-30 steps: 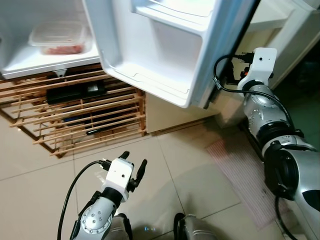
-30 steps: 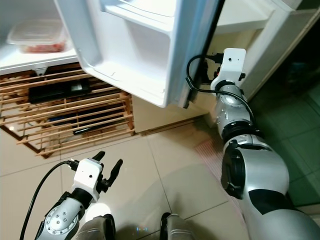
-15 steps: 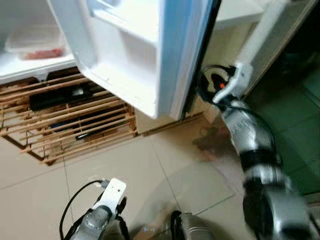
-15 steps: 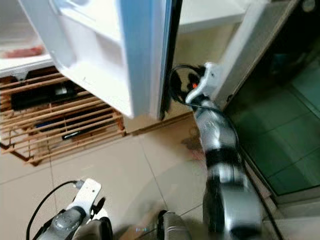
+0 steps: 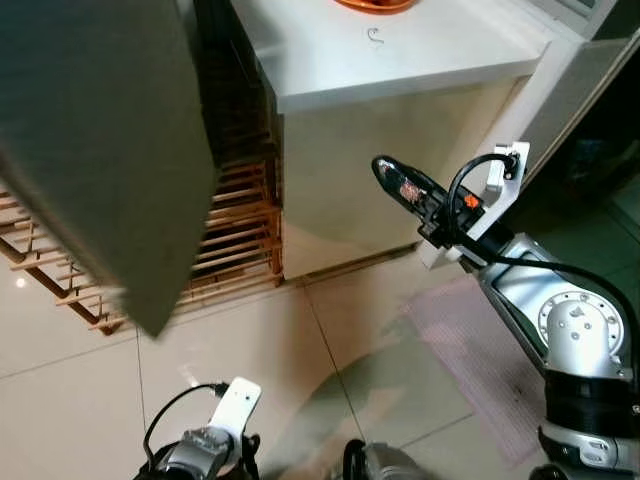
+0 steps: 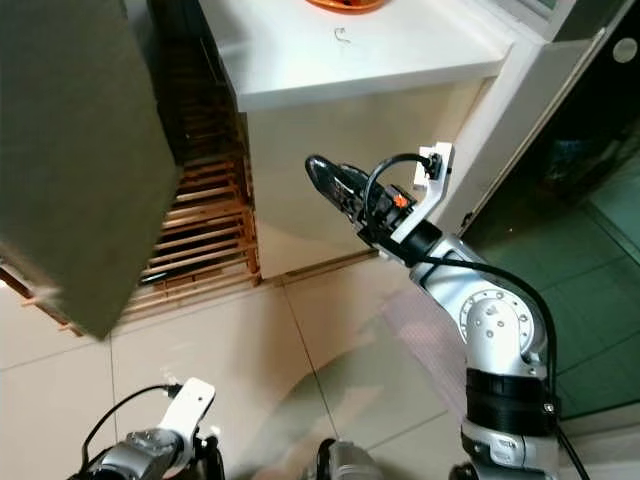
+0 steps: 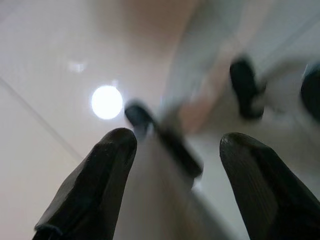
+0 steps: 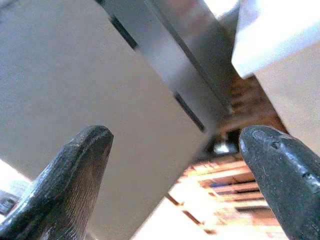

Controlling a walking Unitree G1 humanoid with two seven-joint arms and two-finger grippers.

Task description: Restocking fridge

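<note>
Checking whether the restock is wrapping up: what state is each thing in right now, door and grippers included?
fridge door: swung nearly shut, grey outer face toward the camera.
right gripper: open, empty, raised and pointing at the door.
left gripper: open, empty, hanging low over the floor tiles.
wooden rack: standing on the floor, partly hidden behind the door.
white counter: an orange object at its far edge.

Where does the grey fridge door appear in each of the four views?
Left eye view: the fridge door covers the upper left.
Right eye view: the door is again at the upper left.
Right wrist view: the door is the broad grey panel ahead.
Left wrist view: too blurred to tell.
Shared landmark: the wooden rack behind the door's lower edge, beside the white counter.
</note>
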